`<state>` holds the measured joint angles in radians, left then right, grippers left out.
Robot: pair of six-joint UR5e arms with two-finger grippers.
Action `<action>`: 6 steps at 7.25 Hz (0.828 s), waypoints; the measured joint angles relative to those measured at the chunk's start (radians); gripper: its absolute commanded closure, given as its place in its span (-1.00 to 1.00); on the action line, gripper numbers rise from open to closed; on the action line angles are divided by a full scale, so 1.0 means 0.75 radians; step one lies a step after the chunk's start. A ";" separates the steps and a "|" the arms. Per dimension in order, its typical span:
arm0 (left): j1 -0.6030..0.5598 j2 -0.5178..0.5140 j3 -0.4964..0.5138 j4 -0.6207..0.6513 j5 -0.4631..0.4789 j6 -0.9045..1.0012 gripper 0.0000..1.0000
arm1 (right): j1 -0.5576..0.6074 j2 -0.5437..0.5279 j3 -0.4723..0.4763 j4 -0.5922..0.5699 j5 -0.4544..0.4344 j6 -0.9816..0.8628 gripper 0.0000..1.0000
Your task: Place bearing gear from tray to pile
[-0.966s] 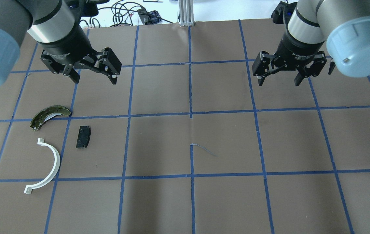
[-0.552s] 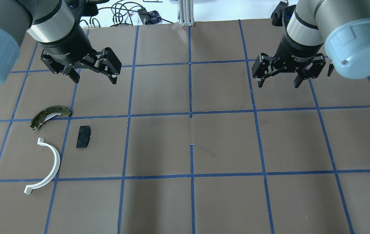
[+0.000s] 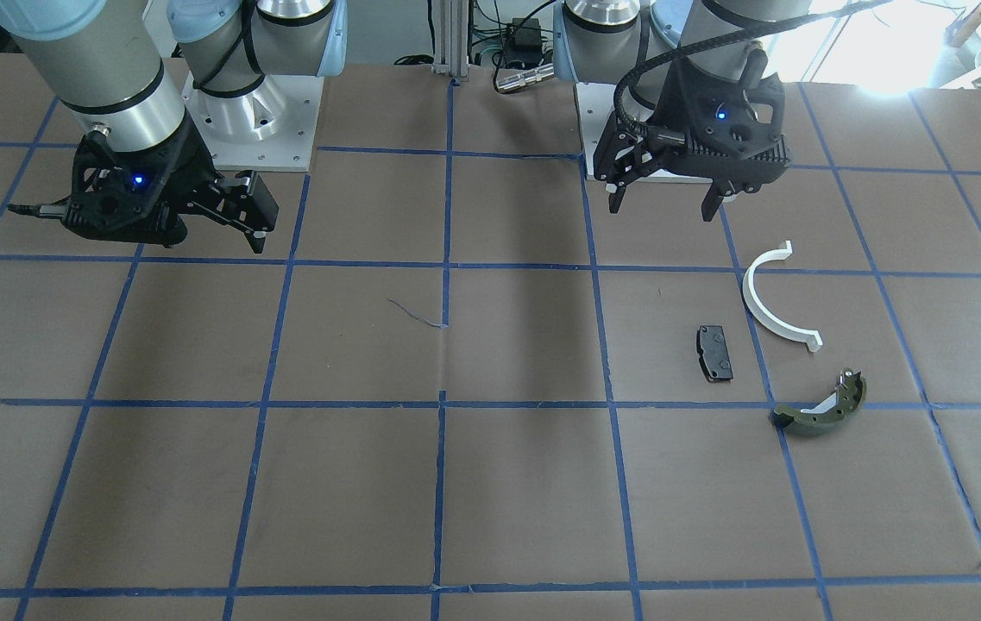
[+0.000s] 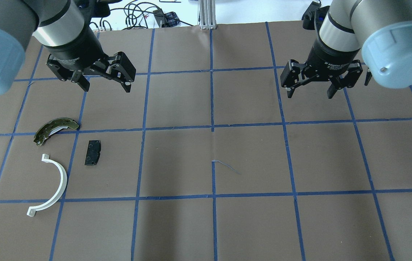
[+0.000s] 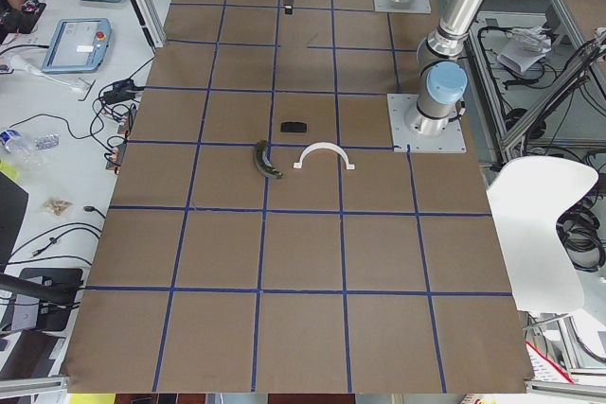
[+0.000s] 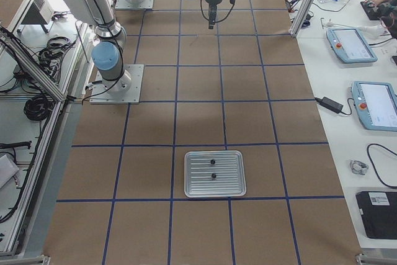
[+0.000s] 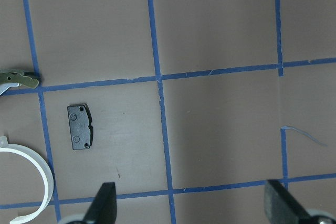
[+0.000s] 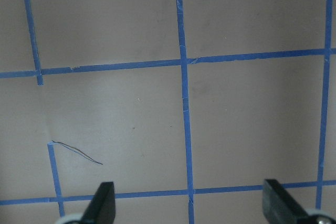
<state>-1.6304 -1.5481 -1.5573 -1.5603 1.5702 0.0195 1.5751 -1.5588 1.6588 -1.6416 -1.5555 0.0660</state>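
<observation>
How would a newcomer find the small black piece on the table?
On the brown table taped into blue squares, look in the overhead view at the three loose parts below the robot's left hand. The black pad lies rightmost, apart from the others. It alone is a flat rectangle; the white half-ring and olive-green brake shoe are curved.

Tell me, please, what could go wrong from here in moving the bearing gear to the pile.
The tray holds two small dark parts, too small to tell apart; the wrong one may get picked.
The tray lies to the robot's right, the pile on its left; the open right gripper may need a long carry or hand-over, risking a drop.
</observation>
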 measured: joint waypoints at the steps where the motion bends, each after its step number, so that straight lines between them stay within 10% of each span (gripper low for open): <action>1: 0.000 0.001 0.000 0.000 0.001 -0.001 -1.00 | 0.000 -0.001 0.001 0.001 0.001 0.000 -1.00; 6: 0.000 0.002 -0.002 0.000 0.003 0.001 -1.00 | -0.028 -0.013 -0.021 0.017 -0.009 0.000 -1.00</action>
<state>-1.6306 -1.5463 -1.5585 -1.5601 1.5723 0.0204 1.5544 -1.5688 1.6428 -1.6292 -1.5622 0.0656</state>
